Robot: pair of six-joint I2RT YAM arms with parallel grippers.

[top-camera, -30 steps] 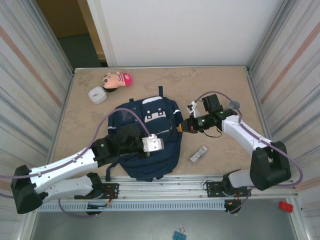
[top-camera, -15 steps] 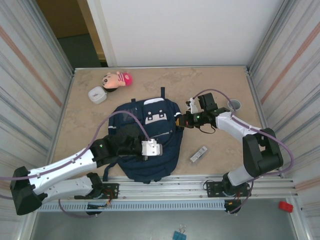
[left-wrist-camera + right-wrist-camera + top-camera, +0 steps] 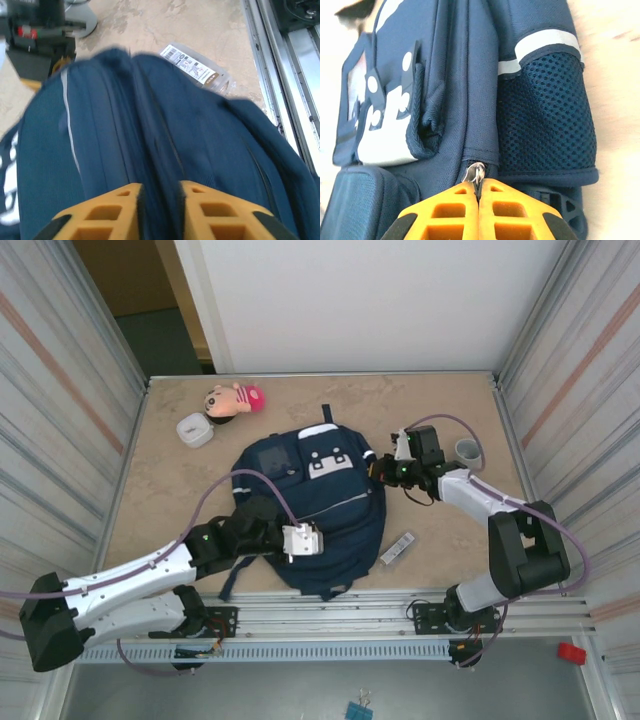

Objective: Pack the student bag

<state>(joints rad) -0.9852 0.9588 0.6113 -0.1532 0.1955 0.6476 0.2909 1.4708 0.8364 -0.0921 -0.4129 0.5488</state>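
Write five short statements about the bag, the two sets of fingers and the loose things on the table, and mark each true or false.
1. The right fingers are closed on the metal zipper pull of the student bag. True.
2. The doll lies inside the bag. False: it lies on the table, beyond the bag.
3. A labelled packet lies on the table beside the bag. True.
4. The grey cup stands on the bag. False: it stands on the table, apart from the bag.
5. A fold of bag fabric runs between the left fingers. True.
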